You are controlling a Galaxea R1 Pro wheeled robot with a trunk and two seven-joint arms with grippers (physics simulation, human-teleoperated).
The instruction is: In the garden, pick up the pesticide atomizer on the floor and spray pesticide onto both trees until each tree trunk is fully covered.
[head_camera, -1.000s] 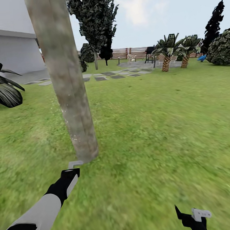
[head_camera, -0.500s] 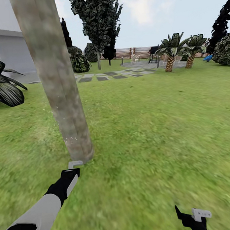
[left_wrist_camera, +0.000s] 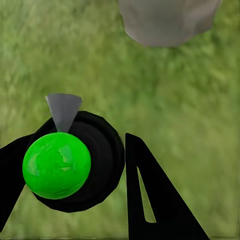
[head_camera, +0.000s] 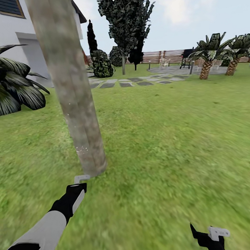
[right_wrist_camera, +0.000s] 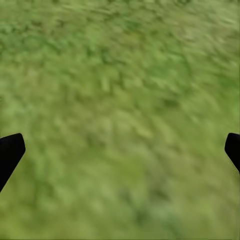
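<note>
Green cap uppermost, the pesticide atomizer sits clamped in my left hand, one black finger pressed on each side of its dark body and its pale grey nozzle pointing ahead at the foot of the tree trunk. From the head view, my left hand hangs low over the grass, just short of the trunk, with its own grey bracket poking out toward the bark right at ground level. My right hand is spread apart and empty, its two fingertips at the far edges of its wrist view with nothing but lawn between them; it hangs well off to the side of the left one.

I judge the pick-up done and the spraying of this trunk in hand. A few faint pale flecks show on the lower bark, though I cannot tell how much is covered. The nozzle is aimed only at the base, so the next move calls for lifting my left hand up along the trunk, keeping the nozzle facing the bark, then working around its other sides. A second, thin-trunked tree stands far beyond my left hand, near the fence.
</note>
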